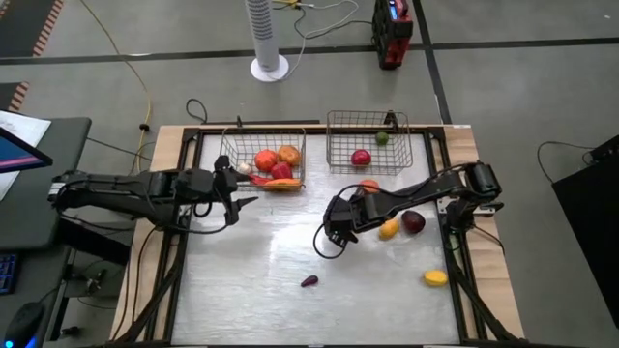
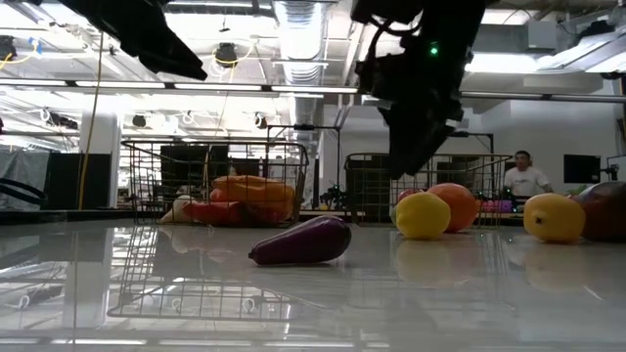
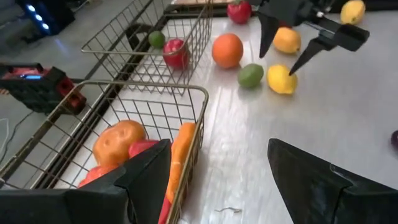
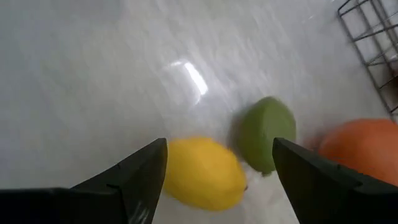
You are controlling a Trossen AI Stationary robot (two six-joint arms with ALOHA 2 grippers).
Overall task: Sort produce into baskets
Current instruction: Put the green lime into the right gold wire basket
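The right gripper (image 1: 338, 230) hovers with jaws wide and empty above a lemon (image 4: 202, 172) on the counter (image 1: 251, 280) (a lime (image 4: 267, 142) lies beside). Next it should lower, close, then carry the lemon to a basket (image 1: 368, 143). The left gripper (image 1: 242, 198) waits open, empty.

A robotics lab or workshop in an open industrial hall. Above hang exposed ducts (image 2: 303, 44) and strip lights; the floor (image 1: 503, 87) is bare grey concrete crossed by cables. A white tower fan (image 1: 267, 39) and a red-and-black device (image 1: 392, 31) stand beyond the desk (image 1: 290, 261). Far right, a person (image 2: 525, 176) sits among screens; a monitor (image 1: 19, 145) stands left.
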